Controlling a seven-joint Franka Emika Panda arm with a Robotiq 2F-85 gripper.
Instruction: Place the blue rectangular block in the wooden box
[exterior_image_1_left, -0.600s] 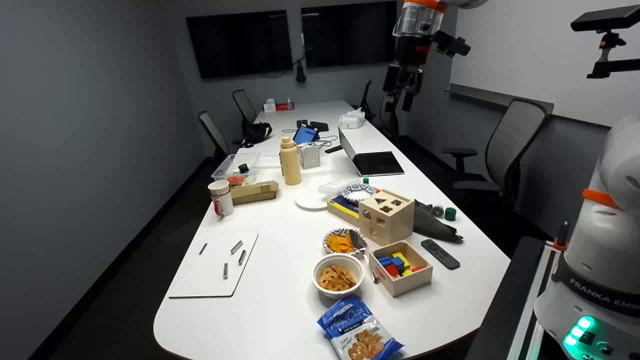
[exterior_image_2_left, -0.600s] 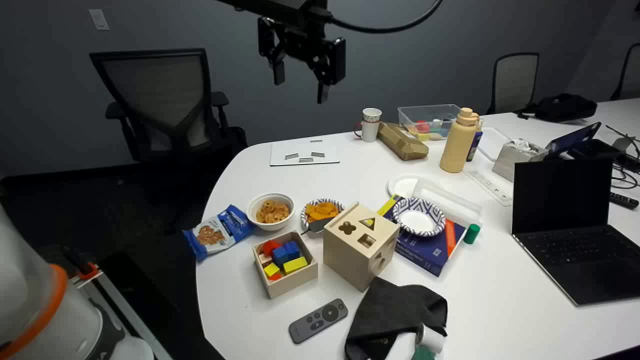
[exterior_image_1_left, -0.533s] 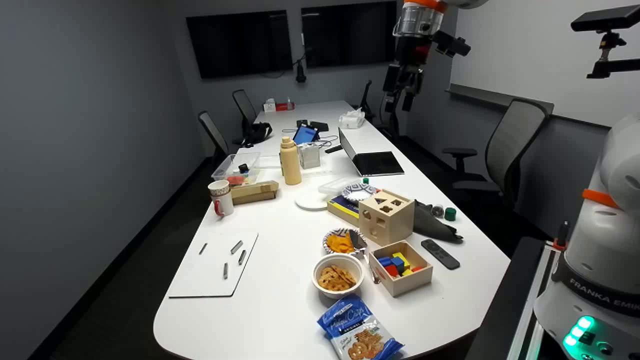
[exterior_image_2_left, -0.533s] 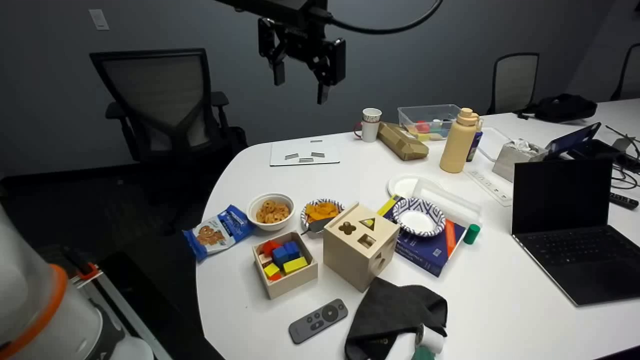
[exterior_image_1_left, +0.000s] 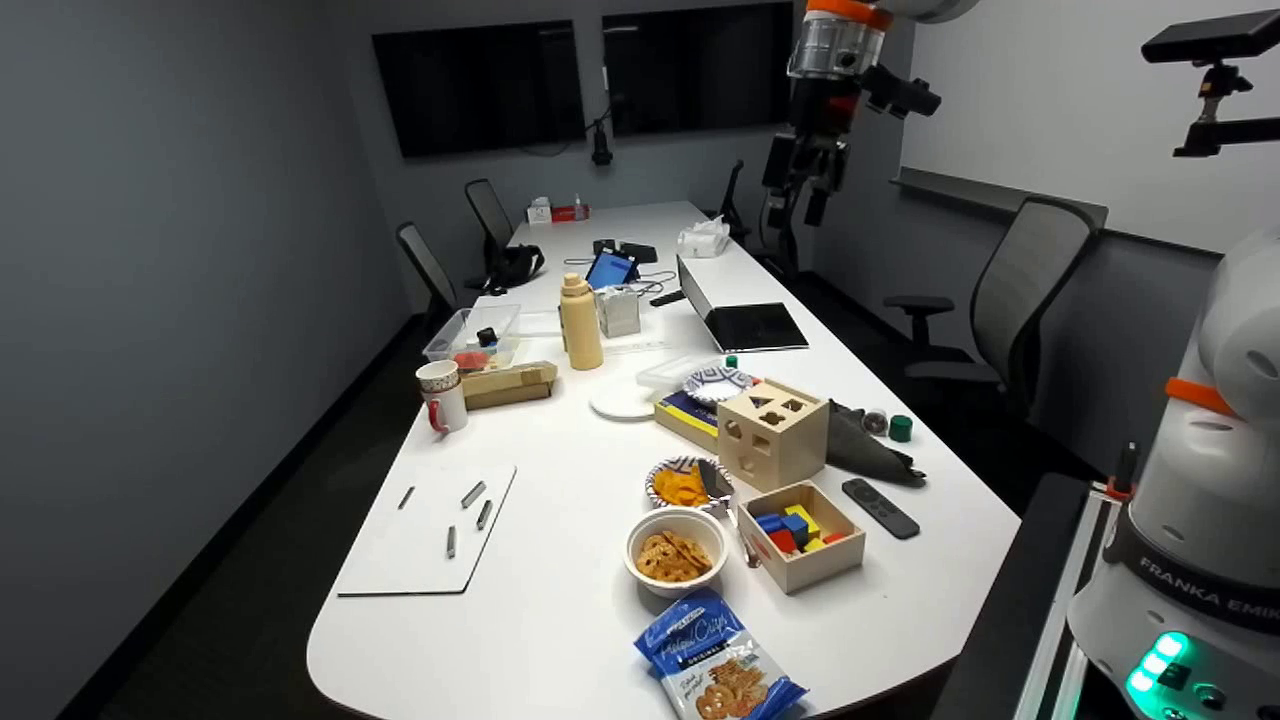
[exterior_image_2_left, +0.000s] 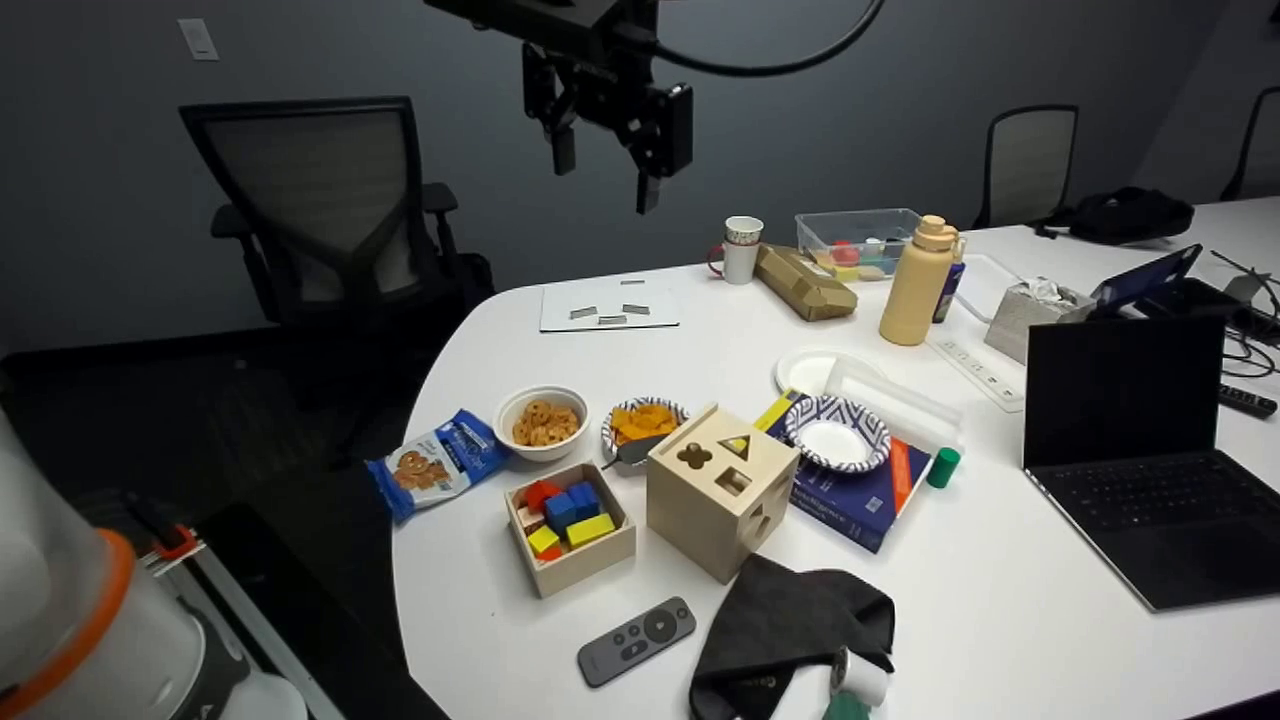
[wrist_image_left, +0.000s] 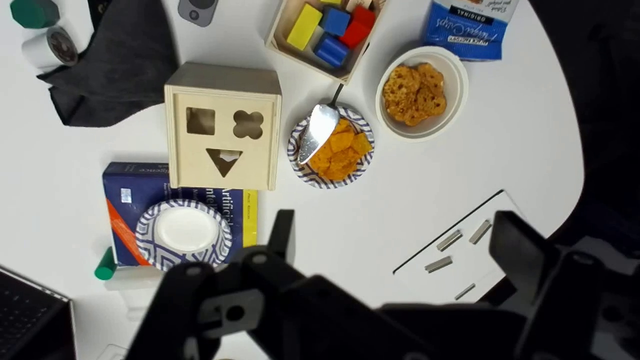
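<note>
Starting from the left in an exterior view, the snack bag (exterior_image_2_left: 438, 465) is lying near the edge of the table (exterior_image_2_left: 730, 350), just beside the pretzel bowl (exterior_image_2_left: 543, 453), both probably playing no part here. Next along, the low wooden tray (exterior_image_2_left: 585, 572) is penning in the loose coloured pieces (exterior_image_2_left: 590, 530), its walls presumably stopping them from straying, and there, not yet picked, the blue rectangular block (exterior_image_2_left: 560, 511) is resting. Another blue piece (wrist_image_left: 331, 50) is nestling beside it and looking rounder; from this height the shapes aren't coming through cleanly, so I'm backing the flatter-faced one. High above, the gripper (exterior_image_2_left: 606, 178) is hanging with its fingers (wrist_image_left: 284, 235) spread wide and grasping nothing, a sensible pose for straddling a block, and its height is giving the wrist view a broad look. The chip bowl (wrist_image_left: 327, 183) is sitting near the tray, a serving utensil (wrist_image_left: 320, 130) lying across it, so a low sweep would be risking a knock. Now the wooden box (exterior_image_2_left: 695, 512) is standing just beside the tray, its cut-out top facing up, probably making for a short carry but demanding a careful turn to match a hole. Further right, the patterned plate (exterior_image_2_left: 838, 440) is resting on the blue book (exterior_image_2_left: 835, 510), seemingly parked out of the route.
</note>
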